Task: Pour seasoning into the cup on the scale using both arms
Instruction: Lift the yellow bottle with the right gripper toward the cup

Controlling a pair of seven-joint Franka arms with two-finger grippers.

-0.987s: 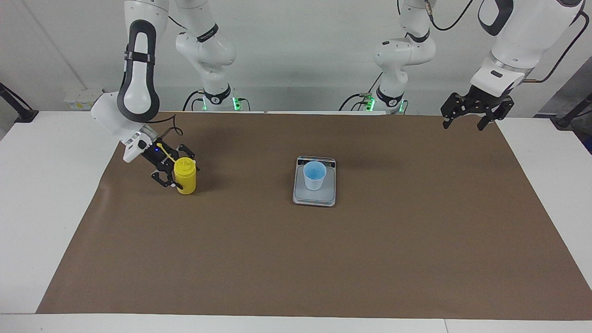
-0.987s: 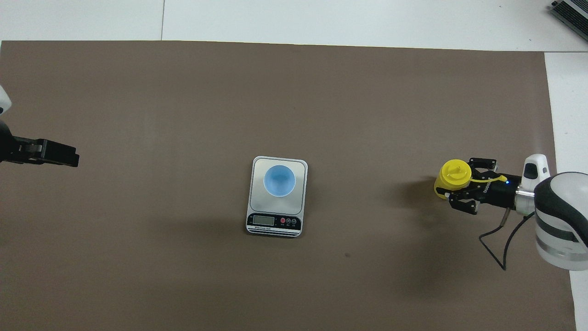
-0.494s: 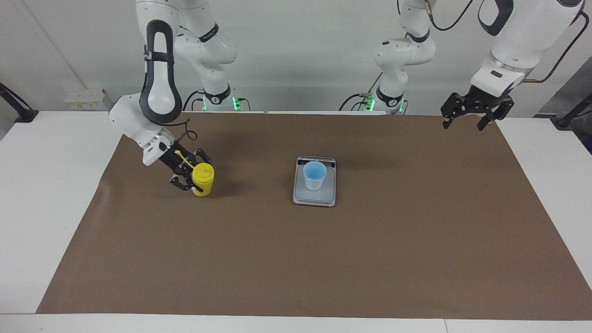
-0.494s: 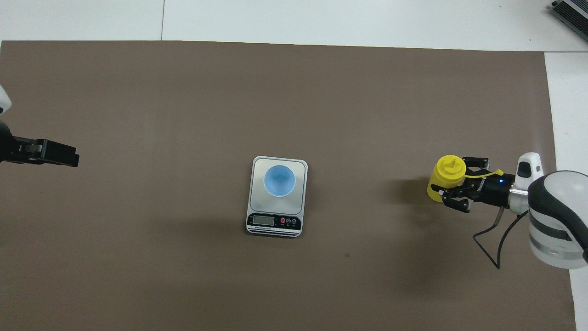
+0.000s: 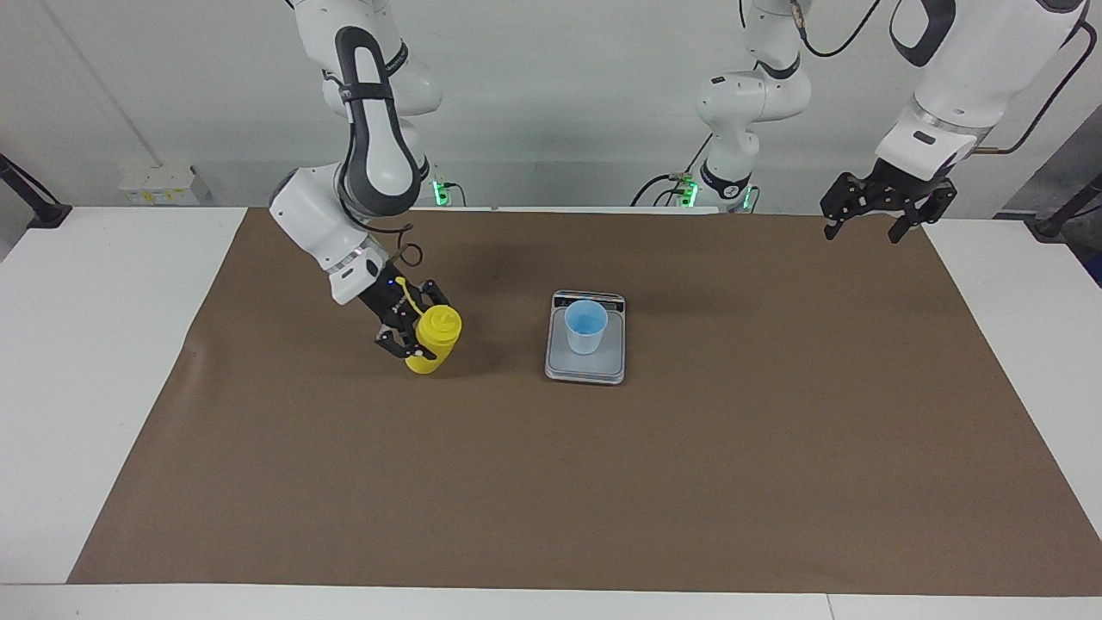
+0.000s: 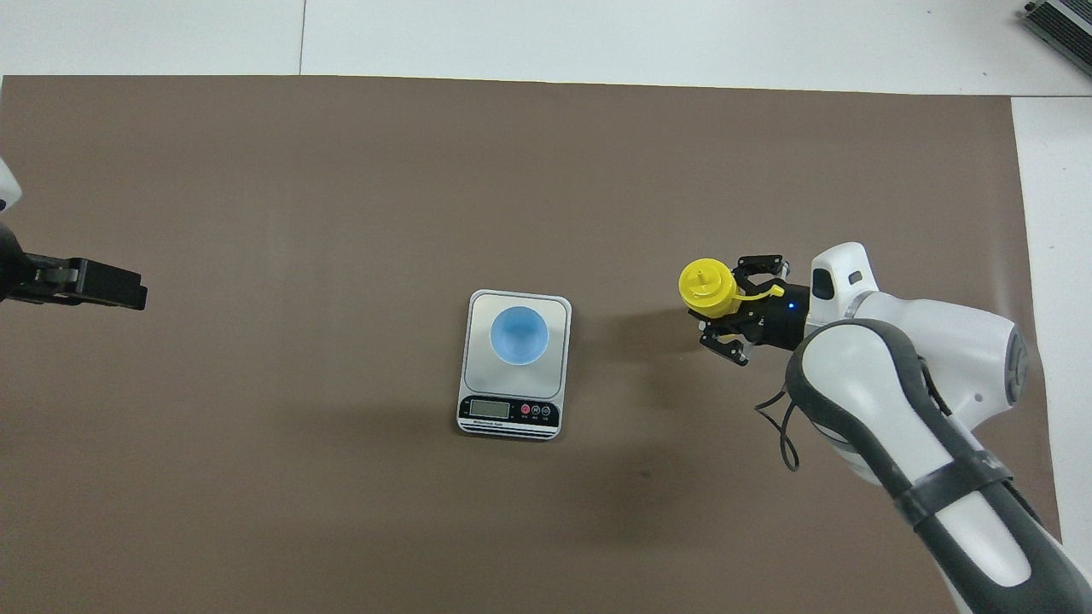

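My right gripper (image 5: 416, 338) is shut on the yellow seasoning bottle (image 5: 433, 339) and holds it just above the brown mat, tilted, beside the scale toward the right arm's end. It also shows in the overhead view (image 6: 707, 286) with the right gripper (image 6: 723, 313). The light blue cup (image 5: 585, 326) stands upright on the silver-grey scale (image 5: 585, 366) at the mat's middle; the cup (image 6: 519, 335) and the scale (image 6: 513, 413) show from above too. My left gripper (image 5: 869, 226) waits in the air over the mat's corner at the left arm's end, also seen from overhead (image 6: 111, 286).
A brown mat (image 5: 551, 482) covers most of the white table (image 5: 95, 344). The scale's display strip faces the robots.
My right arm has carried the yellow bottle across the mat toward the scale and tilted it further. The left arm, cup and scale have not moved.
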